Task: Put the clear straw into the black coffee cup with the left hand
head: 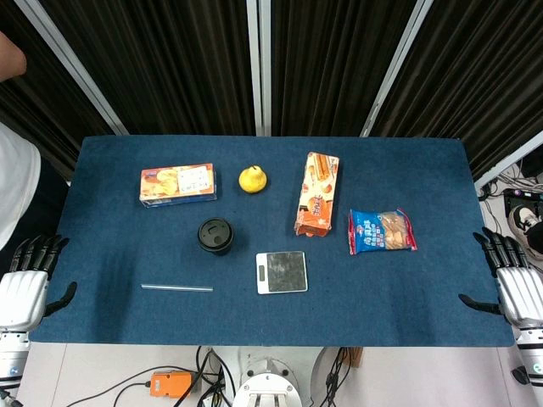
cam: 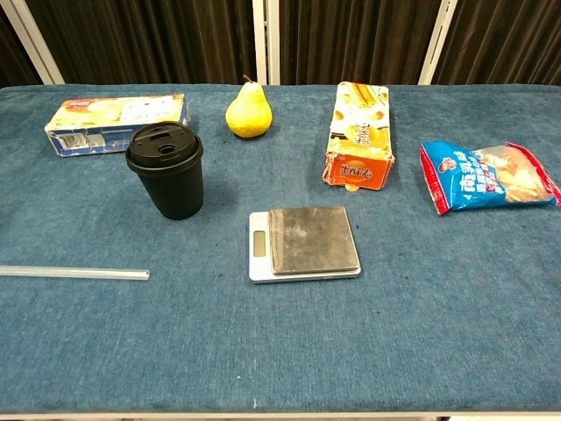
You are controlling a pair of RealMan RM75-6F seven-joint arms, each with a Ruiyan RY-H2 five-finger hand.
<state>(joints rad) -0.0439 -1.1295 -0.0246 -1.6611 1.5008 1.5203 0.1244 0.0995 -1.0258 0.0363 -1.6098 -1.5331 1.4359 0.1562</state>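
Observation:
The clear straw [head: 176,288] lies flat on the blue table, near the front left; in the chest view the straw [cam: 74,273] runs in from the left edge. The black coffee cup [head: 215,235] stands upright with its lid on, just behind the straw, and shows as the cup [cam: 166,170] in the chest view. My left hand [head: 27,280] hangs off the table's left edge with fingers spread, holding nothing. My right hand [head: 512,282] sits at the right edge, also open and holding nothing. Neither hand shows in the chest view.
A small kitchen scale [head: 281,272] sits right of the cup. Behind are a biscuit box [head: 177,184], a yellow pear [head: 253,179], an orange snack box [head: 317,193] and a blue snack bag [head: 381,231]. A person [head: 13,178] stands at the far left.

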